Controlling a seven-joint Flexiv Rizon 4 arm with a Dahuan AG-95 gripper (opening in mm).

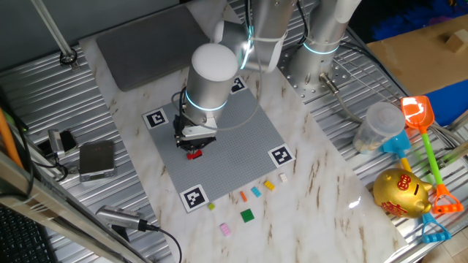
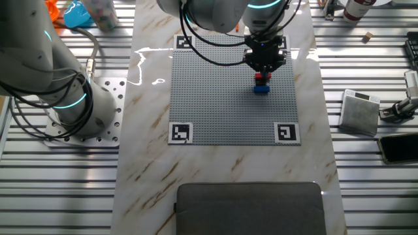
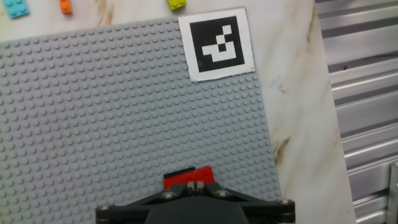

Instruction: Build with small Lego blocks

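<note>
Red brick sits clamped right at the tips of the gripper, jaws closed on it, beside a blue brick on the grey baseplate, with loose bricks on the marble at about five o'clock in one fixed view.

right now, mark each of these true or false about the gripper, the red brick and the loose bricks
1. The gripper is over the grey baseplate. True.
2. A red brick sits at its fingertips. True.
3. A blue brick lies beside the red one. True.
4. The green brick is on the baseplate. False: it lies on the marble beside it.
5. The pink brick is stacked on the green one. False: they lie apart.
</note>
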